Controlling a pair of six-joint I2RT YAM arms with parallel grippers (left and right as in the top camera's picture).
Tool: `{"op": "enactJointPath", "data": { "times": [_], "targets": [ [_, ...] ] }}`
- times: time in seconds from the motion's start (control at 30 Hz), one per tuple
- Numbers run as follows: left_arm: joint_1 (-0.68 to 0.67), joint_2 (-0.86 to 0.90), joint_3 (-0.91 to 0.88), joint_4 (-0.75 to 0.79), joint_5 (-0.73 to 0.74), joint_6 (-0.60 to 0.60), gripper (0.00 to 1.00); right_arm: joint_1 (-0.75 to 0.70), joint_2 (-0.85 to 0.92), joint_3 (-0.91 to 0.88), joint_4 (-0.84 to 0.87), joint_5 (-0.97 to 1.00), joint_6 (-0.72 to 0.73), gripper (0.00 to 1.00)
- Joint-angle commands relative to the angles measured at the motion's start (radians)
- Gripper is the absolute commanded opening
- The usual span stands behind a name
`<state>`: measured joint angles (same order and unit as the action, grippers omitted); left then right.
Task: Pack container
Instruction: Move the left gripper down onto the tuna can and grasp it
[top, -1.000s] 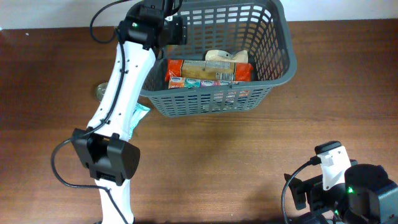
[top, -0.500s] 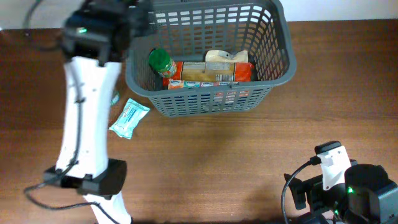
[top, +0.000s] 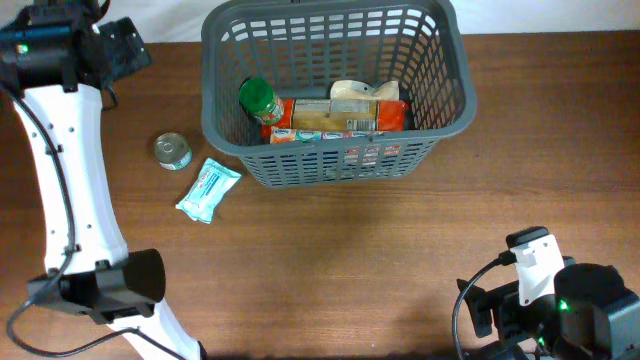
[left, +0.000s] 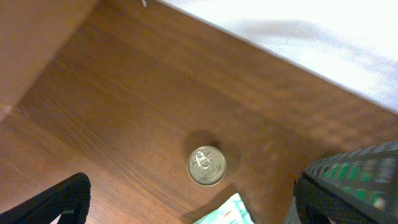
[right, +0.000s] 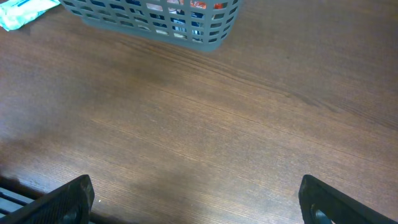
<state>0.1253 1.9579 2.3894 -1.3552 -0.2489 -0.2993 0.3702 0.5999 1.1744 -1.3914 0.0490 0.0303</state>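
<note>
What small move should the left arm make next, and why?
Probably lower the open left gripper onto the can: it lies on the table, outside the basket, almost centred between the fingers. The packet can wait.

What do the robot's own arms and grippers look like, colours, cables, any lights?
The left arm is a long white link with black joint housings, a thin black cable alongside and a green light near its top. The right arm is mostly black with a white cap, a looping black cable and a green light. The left fingers and right fingers are black.
</note>
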Motion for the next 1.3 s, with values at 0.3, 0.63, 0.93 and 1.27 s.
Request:
{"op": "enactJointPath", "data": {
  "times": [0.3,0.63,0.93,1.27],
  "targets": [
    [0.031,0.005,-0.571,0.367,0.239,0.193,0.99,0.008,-0.003,0.009,0.003,0.012,0.011,0.99],
    [0.031,0.007,-0.782,0.578,0.208,0.177,0.99,0.008,-0.003,0.009,0.003,0.012,0.011,0.99],
    [0.036,0.097,-0.843,0.676,0.201,0.178,0.99,0.008,-0.003,0.009,0.003,0.012,0.011,0.99],
    [0.036,0.204,-0.843,0.749,0.200,0.177,0.99,0.008,-0.003,0.009,0.003,0.012,0.011,0.99]
  ]
}}
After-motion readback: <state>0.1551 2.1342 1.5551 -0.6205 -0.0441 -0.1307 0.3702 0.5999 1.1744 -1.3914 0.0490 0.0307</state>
